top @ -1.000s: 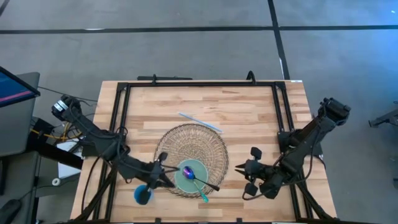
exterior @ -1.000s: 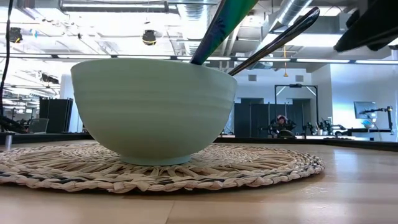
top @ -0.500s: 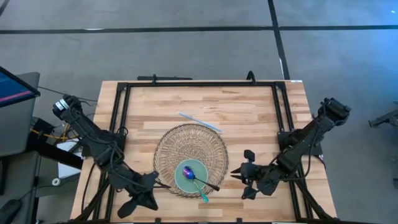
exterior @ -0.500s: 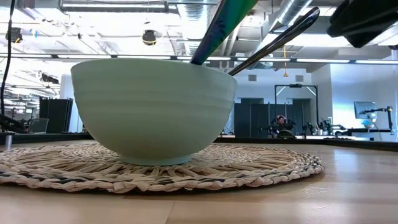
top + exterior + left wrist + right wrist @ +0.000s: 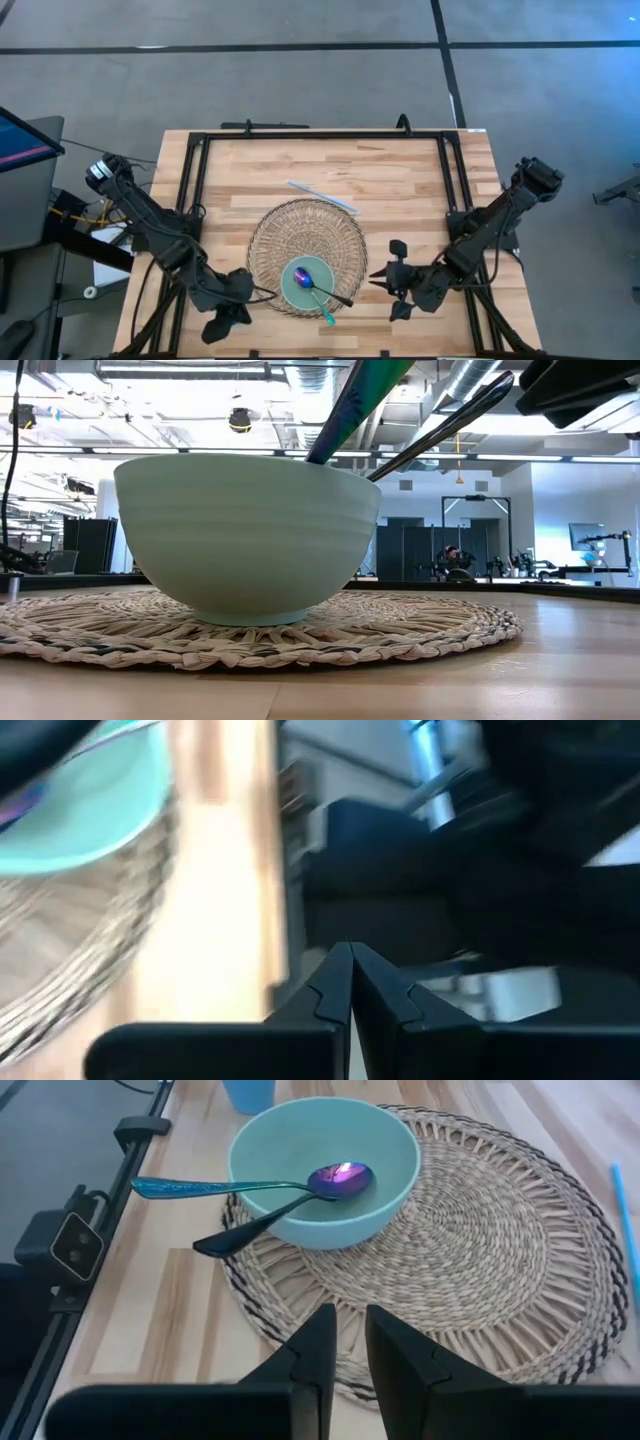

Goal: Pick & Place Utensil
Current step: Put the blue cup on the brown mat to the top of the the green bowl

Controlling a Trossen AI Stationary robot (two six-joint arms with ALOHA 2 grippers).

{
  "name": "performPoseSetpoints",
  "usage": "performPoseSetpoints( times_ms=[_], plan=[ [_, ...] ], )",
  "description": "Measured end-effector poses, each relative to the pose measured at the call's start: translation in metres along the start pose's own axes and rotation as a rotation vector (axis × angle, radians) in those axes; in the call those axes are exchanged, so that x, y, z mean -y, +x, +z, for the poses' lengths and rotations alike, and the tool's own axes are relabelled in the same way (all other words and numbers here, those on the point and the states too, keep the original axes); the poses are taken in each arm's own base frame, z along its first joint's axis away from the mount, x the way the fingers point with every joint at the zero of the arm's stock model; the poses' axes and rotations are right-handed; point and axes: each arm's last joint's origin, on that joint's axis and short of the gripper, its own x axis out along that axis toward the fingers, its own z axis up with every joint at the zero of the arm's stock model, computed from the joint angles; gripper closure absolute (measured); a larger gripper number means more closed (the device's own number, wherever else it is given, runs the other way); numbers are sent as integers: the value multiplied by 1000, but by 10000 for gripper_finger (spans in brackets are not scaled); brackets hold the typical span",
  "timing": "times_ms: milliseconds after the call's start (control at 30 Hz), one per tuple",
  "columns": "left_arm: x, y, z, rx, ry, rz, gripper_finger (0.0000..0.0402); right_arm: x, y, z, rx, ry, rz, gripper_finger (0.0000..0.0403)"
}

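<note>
Thin, stiff, slippy spoons (image 5: 250, 1185) lean in bowl (image 5: 325, 1170), best grabbed mid-handle; left claw (image 5: 350, 982) clenched & empty, right claw (image 5: 343, 1345) slightly apart, empty.

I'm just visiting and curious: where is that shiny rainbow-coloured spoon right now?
The spoon lies in the light green bowl, its handle sticking out over the rim beside a dark utensil. In the high view, the bowl sits on the woven mat, near the table's front edge.

The blue cup (image 5: 248, 1092) is cut off by the right wrist picture's edge. The left wrist picture is blurry; the bowl (image 5: 95, 830) there shows only partly.
</note>
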Motion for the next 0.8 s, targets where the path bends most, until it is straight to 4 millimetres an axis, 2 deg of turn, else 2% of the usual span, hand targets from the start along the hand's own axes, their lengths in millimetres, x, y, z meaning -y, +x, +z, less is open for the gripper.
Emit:
performPoseSetpoints(
  times_ms=[533,800],
  plan=[
    [-20,-4,-15,-146,-73,221,389,-2,1,6,46,52,27,351],
    [-24,-5,-17,-131,-80,280,328,-3,1,6,49,55,29,351]
  ],
)
